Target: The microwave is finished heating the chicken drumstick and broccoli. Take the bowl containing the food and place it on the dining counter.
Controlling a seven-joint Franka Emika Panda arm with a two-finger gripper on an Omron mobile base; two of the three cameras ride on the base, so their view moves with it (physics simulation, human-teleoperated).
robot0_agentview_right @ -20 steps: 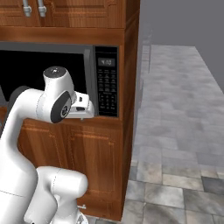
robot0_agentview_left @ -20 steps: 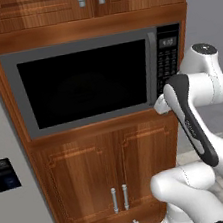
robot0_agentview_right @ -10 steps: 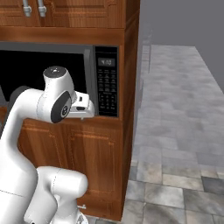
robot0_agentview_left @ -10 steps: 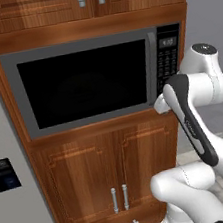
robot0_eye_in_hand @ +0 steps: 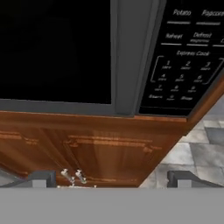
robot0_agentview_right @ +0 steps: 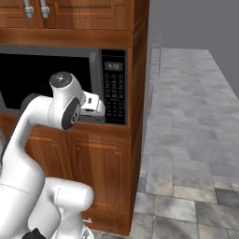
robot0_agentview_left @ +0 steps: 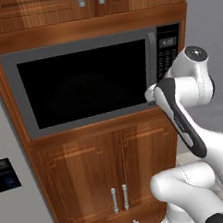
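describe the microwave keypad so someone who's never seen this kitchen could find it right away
Start at the tall wooden cabinet column and find the microwave built into it, between the upper and lower doors. The keypad is the narrow dark panel at the microwave's right end, beside the big black glass door. Unlike the plain glass, it carries a small display and rows of pale button labels.

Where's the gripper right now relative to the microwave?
The gripper is at the microwave's lower right corner, close in front of the strip between the shut black glass door and the keypad panel, just above the wooden cabinet doors.
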